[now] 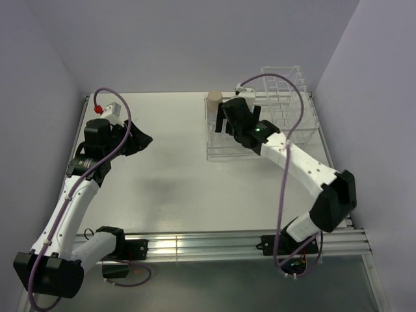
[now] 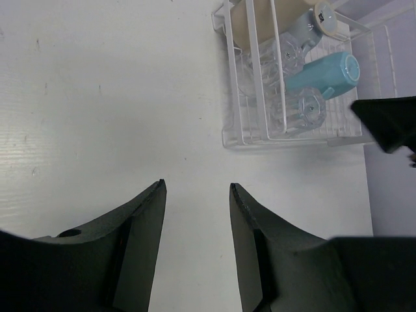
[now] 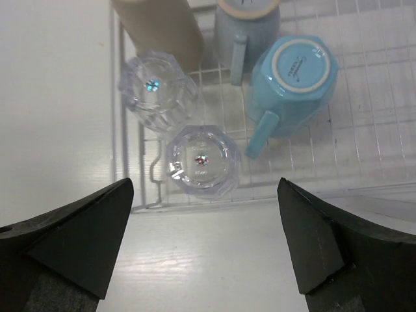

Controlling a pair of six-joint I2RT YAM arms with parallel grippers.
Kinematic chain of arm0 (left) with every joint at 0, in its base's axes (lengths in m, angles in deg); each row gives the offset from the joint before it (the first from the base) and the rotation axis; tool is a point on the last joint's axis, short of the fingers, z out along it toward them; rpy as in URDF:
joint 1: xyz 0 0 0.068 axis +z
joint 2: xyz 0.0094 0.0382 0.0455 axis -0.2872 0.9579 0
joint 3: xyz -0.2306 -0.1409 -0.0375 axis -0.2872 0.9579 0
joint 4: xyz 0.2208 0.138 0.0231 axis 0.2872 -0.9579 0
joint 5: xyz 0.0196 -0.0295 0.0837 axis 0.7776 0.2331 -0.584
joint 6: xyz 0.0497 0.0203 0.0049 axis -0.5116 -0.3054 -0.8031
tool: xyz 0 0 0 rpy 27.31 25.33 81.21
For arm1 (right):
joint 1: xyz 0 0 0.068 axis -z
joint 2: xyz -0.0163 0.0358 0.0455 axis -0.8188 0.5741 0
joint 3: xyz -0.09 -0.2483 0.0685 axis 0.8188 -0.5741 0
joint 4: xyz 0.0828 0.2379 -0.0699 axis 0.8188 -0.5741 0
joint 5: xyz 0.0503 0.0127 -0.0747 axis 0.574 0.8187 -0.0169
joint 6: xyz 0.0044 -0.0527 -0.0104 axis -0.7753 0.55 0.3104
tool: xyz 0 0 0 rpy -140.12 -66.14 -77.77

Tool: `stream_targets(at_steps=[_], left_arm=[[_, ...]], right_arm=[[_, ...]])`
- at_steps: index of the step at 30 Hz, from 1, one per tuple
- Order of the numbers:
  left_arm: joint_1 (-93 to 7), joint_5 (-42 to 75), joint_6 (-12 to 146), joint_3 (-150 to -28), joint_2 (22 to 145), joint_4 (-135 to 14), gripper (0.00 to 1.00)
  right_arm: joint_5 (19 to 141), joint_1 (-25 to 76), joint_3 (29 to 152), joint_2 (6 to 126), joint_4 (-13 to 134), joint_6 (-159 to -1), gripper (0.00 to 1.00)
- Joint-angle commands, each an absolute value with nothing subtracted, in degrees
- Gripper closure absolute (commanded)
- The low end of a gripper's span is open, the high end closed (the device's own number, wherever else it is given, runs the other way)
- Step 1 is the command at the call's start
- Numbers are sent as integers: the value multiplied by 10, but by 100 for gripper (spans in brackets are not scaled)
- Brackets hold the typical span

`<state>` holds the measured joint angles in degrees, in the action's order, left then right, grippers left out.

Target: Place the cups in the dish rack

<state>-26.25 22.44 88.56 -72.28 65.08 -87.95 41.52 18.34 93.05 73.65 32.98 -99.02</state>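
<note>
We could read no text anywhere. On the cream underside of the upturned light blue ceramic mug with a handle (image 3: 296,71) we saw a small dark printed mark, too fine to make out. The paler grey-blue ceramic cup (image 3: 247,23) beside it bore similar illegible specks.

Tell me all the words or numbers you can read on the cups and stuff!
Nothing here can be read for sure.
Base of the turquoise mug: a small printed mark, too tiny and blurred to read.
Base of the pale blue mug: a dark mark, cut off at the picture's edge, unreadable.
Tan cup and dish rack: no writing shows.
</note>
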Motion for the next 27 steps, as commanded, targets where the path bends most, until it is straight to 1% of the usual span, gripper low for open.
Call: stream_targets(at_steps=[1,5,6,9,14,19,27], left_arm=[[-263,217,855,-744,647,-882,50],[-262,207,835,-731,632,-883,50],[-263,206,830,-726,628,-880,50],[-263,208,825,-706,613,-868,50],[-263,214,826,-668,578,-848,50],[-263,211,827,-659,549,-844,50],[-263,208,825,-655,535,-846,50]], right_arm=[[431,179,931,643,334,-986,0],[450,178,886,545,347,-978,0],[455,178,875,505,358,-976,0],[470,178,849,447,355,-970,0],[490,179,821,404,335,-974,0],[522,179,758,338,376,-970,0],[528,179,726,285,408,-971,0]])
